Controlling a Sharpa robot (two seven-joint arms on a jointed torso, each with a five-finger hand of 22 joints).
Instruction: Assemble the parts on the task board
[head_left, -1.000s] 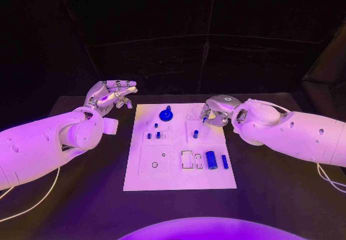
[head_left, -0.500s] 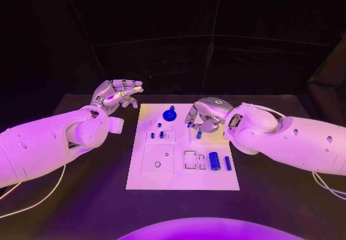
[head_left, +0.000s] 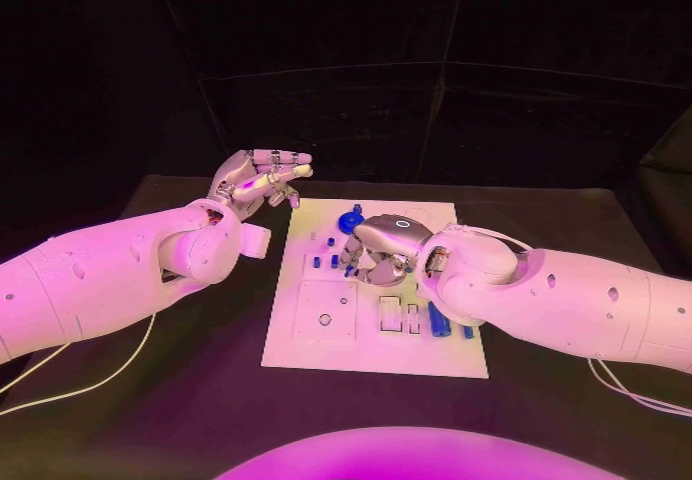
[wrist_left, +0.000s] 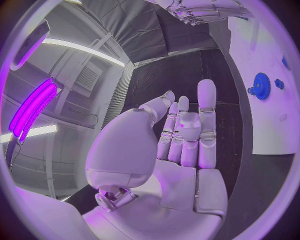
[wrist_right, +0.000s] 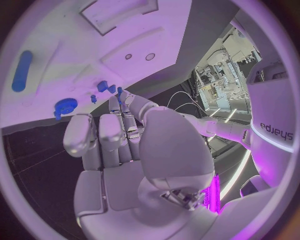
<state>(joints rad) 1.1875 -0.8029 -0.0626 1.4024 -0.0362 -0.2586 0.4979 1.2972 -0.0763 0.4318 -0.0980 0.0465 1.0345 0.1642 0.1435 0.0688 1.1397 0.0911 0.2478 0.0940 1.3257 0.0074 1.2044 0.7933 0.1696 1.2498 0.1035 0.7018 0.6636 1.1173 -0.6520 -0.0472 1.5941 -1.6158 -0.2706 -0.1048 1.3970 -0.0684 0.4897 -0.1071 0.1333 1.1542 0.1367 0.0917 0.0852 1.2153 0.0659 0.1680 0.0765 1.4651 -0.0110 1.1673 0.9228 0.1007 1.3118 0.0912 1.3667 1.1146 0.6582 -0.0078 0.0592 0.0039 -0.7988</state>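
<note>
Hovering low over the middle of the white task board, the right hand had its fingers curled in; couldn't tell if anything was pinched in there. It was just right of the small blue pegs and sat just beside the blue gear. A blue cylinder lay near the board's right edge, half hidden by the arm. The left hand floated off the board's far-left corner, fingers loosely spread, holding nothing, over bare black table.

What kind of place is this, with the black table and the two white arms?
Probably a robotics lab or test booth. Black curtains hang behind the black table, a white task board with small blue parts lies on it, and shelving with equipment stands beyond.
</note>
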